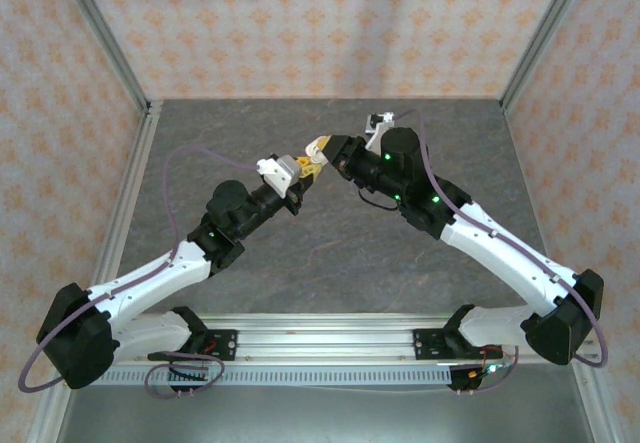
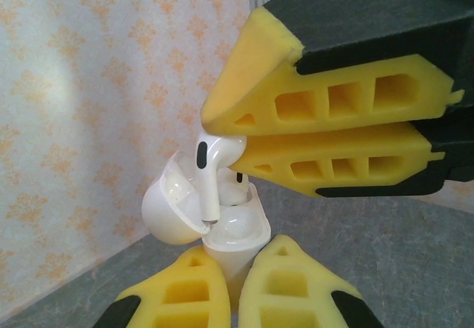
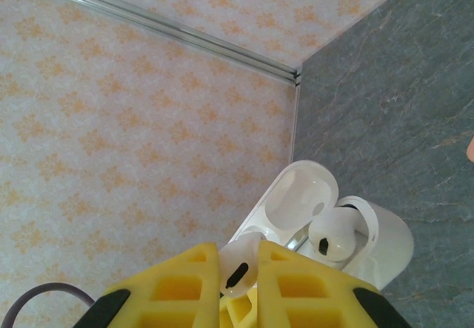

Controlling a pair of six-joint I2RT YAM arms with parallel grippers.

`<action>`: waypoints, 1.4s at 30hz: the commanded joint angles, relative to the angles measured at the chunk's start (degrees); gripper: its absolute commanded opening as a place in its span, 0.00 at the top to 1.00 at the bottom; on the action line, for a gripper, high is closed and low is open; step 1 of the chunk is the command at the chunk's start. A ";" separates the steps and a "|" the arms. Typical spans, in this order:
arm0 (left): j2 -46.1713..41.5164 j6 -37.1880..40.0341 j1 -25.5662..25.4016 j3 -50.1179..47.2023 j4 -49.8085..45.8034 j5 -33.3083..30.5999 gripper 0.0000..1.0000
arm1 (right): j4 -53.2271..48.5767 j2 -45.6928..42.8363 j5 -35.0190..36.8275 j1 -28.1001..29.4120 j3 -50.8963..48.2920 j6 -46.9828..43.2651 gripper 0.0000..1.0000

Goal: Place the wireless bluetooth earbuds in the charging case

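Earbud [image 2: 209,169], white, stemmed, in right end effector [image 2: 220,141] grip; open case [image 2: 241,228] in left end effector [image 2: 238,250] grip

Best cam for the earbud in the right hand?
Left wrist: white earbud side-on, stem down at the open charging case. Right wrist: its head, pinched by the right hand. Top external: too small.

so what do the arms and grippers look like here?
The left arm and right arm: white links, black joints, green lights, a purple cable looped along each. The left gripper and right gripper: yellow wedge fingers with ribbed cut-outs, black backing.
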 commanded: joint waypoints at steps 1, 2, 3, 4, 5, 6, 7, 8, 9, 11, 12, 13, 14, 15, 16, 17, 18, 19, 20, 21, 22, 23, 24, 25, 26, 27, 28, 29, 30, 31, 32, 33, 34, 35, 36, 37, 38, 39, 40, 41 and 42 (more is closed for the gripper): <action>-1.69 -0.15 -0.19 1.22 0.99 -1.08 1.00 | -0.52 -1.74 0.86 0.48 -0.46 -1.46 0.86; -1.72 -0.28 -0.19 1.26 0.99 -1.16 1.00 | -0.89 -1.74 0.85 0.50 -0.44 -1.53 0.86; -1.80 -0.32 -0.19 1.23 1.04 -1.11 1.00 | -1.07 -1.83 0.74 0.50 -0.42 -1.58 0.86; -1.80 -0.23 -0.19 1.26 0.98 -1.27 1.00 | -1.17 -1.92 0.52 0.58 -0.50 -1.58 0.86; -1.80 -0.24 -0.19 1.29 0.90 -1.25 1.00 | -1.22 -2.01 0.39 0.59 -0.55 -1.49 0.86; -1.74 -0.25 -0.19 1.37 0.87 -1.26 1.00 | -1.46 -2.16 0.27 0.59 -0.52 -1.58 0.86; -1.76 -0.24 -0.21 1.38 0.81 -1.27 1.00 | -1.63 -2.23 0.13 0.66 -0.50 -1.58 0.86; -1.71 -0.24 -0.19 1.33 0.83 -1.22 1.00 | -1.95 -2.29 -0.09 0.68 -0.48 -1.53 0.86; -1.64 -0.32 -0.19 1.32 0.96 -1.27 1.00 | -2.44 -2.34 -0.26 0.68 -0.42 -1.73 0.86; -1.63 -0.50 -0.19 1.27 1.25 -1.18 1.00 | -3.55 -2.18 -0.41 0.85 -0.36 -2.34 0.86; -1.70 -0.59 -0.19 1.25 1.34 -1.18 1.00 | -3.89 -2.18 -0.41 0.85 -0.37 -2.41 0.86; -1.71 -0.66 -0.19 1.25 1.34 -1.15 1.00 | -4.14 -2.18 -0.41 0.92 -0.56 -2.46 0.86; -1.78 -0.69 -0.19 1.21 1.39 -1.16 1.00 | -4.37 -2.18 -0.50 0.94 -0.67 -2.45 0.86; -1.98 -0.68 -0.19 1.21 1.31 -1.14 1.00 | -4.68 -2.07 -0.58 0.94 -0.69 -2.41 0.86; -2.07 -0.68 -0.19 1.21 1.22 -1.11 1.00 | -5.03 -1.87 -0.74 0.95 -0.63 -2.46 0.86; -2.15 -0.63 -0.19 1.21 1.11 -1.13 1.00 | -5.50 -1.57 -0.99 0.94 -0.46 -2.52 0.86; -2.32 -0.59 -0.19 1.21 1.04 -1.14 1.00 | -6.20 -1.17 -1.23 0.94 -0.20 -2.63 0.86; -2.44 -0.59 -0.19 1.12 1.00 -1.17 1.00 | -6.86 -0.76 -1.47 0.94 0.13 -2.63 0.86; -2.58 -0.59 -0.19 0.99 0.94 -1.18 1.00 | -7.76 -0.22 -1.57 0.94 0.48 -2.61 0.85; -2.68 -0.59 -0.19 0.90 0.95 -1.27 1.00 | -8.46 0.35 -1.92 0.94 0.89 -2.80 0.85; -2.77 -0.59 -0.20 0.86 0.96 -1.27 1.00 | -8.82 0.75 -2.24 0.94 1.19 -2.87 0.85; -2.90 -0.58 -0.22 0.83 0.75 -1.19 1.00 | -9.20 1.23 -2.65 0.93 1.53 -2.85 0.85; -3.01 -0.55 -0.23 0.78 0.63 -1.13 1.00 | -9.69 1.63 -2.92 0.94 1.92 -2.89 0.83; -3.10 -0.51 -0.19 0.77 0.45 -1.18 1.00 | -10.24 1.96 -3.19 0.94 2.28 -2.90 0.81; -3.16 -0.42 -0.18 0.77 0.29 -1.17 1.00 | -11.05 2.21 -3.22 0.99 2.75 -2.94 0.78; -3.21 -0.33 -0.19 0.76 0.18 -1.16 1.00 | -11.86 2.43 -3.16 1.03 3.16 -3.15 0.75; -3.29 -0.28 -0.25 0.77 0.03 -1.13 1.00 | -12.54 2.46 -3.05 1.03 3.51 -3.32 0.72; -3.30 -0.24 -0.19 0.77 -0.10 -1.18 1.00 | -13.49 2.35 -2.73 1.03 4.06 -3.63 0.68; -3.34 -0.33 -0.19 0.77 -0.17 -1.10 1.00 | -14.73 2.22 -2.24 1.00 4.85 -4.12 0.66; -3.38 -0.30 -0.19 0.65 -0.30 -0.99 1.00 | -15.90 2.06 -1.65 1.03 5.57 -4.70 0.64; -3.51 -0.45 -0.21 0.46 -0.31 -0.92 1.00 | -17.75 1.91 -0.71 1.03 6.42 -5.42 0.61; -3.64 -0.50 -0.19 0.26 -0.46 -0.78 1.00 | -19.45 1.76 0.39 1.03 7.66 -6.16 0.59; -3.87 -0.59 -0.19 0.08 -0.58 -0.83 1.00 | -21.22 1.53 1.40 0.98 8.60 -6.91 0.57; -4.13 -0.59 -0.19 -0.20 -0.98 -0.79 1.00 | -22.92 1.32 2.44 1.03 9.67 -7.84 0.56; -4.45 -0.61 -0.19 -0.43 -1.25 -0.76 1.00 | -24.48 1.06 3.34 1.03 10.63 -8.54 0.55; -4.76 -0.55 -0.19 -0.71 -1.56 -0.77 1.00 | -26.09 0.83 4.19 1.01 11.52 -9.35 0.54; -5.19 -0.66 -0.19 -0.89 -1.86 -0.83 1.00 | -27.37 0.64 5.10 1.03 12.43 -10.11 0.54; -5.51 -0.67 -0.19 -1.09 -2.21 -0.77 1.00 | -28.37 0.41 5.74 1.02 13.09 -10.72 0.53; -5.94 -0.83 -0.20 -1.15 -2.58 -0.56 1.00 | -29.13 0.32 6.24 1.03 13.80 -11.47 0.53; -6.29 -0.76 -0.19 -1.08 -3.12 -0.10 1.00 | -29.67 0.35 6.17 1.02 14.19 -12.02 0.53; -6.49 -0.72 -0.19 -0.99 -3.61 0.26 1.00 | -29.82 0.37 5.83 1.02 14.56 -12.51 0.52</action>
